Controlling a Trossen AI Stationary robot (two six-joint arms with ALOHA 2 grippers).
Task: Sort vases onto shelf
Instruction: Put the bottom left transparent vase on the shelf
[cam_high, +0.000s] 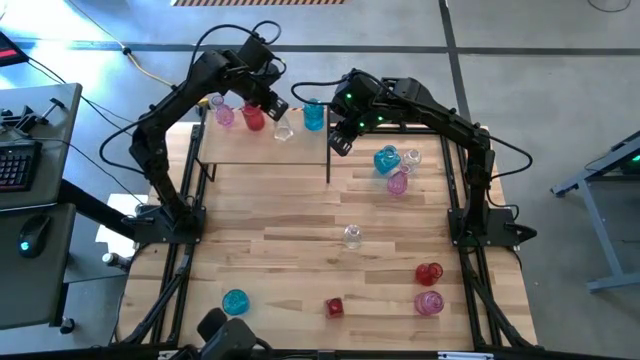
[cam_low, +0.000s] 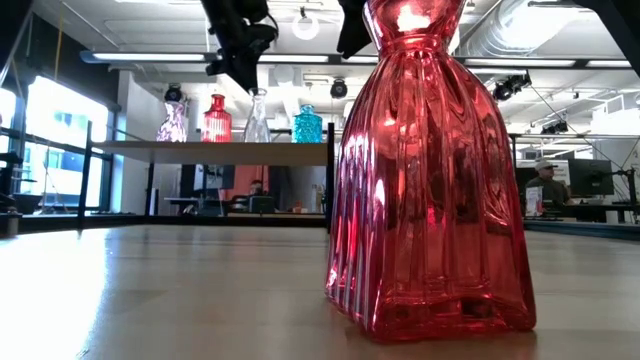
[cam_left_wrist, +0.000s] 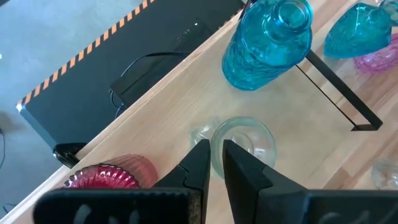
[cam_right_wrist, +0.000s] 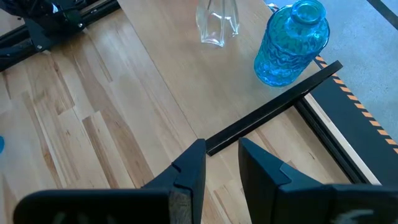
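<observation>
A: Start at the near edge of the surface (cam_high: 300, 250) — what's left loose?

B: A teal vase (cam_high: 235, 301), a small red vase (cam_high: 334, 307) and a pink vase (cam_high: 429, 302) along the front, another red one (cam_high: 428, 273) just behind the pink, and a clear vase (cam_high: 352, 236) alone in the middle. Further back on the right, a cluster (cam_high: 396, 165) of teal, clear and pink sits just off the shelf's corner.

A: And the shelf (cam_high: 262, 150) itself?

B: Four stand along its far edge: pink (cam_high: 224, 115), red (cam_high: 253, 117), clear (cam_high: 283, 130) and teal (cam_high: 314, 115).

A: The arms?

B: The left gripper (cam_left_wrist: 215, 155) hangs right over the clear one on the shelf, fingers almost together with only a thin gap and nothing between them. I'd judge that vase is just placed. The right gripper (cam_right_wrist: 221, 158) hovers at the shelf's right end near the teal one, fingers slightly apart and empty.

A: Next?

B: Probably the left arm lifts clear without clipping the neck, and the right drops to the nearby cluster, opening wider to fit a body
</observation>
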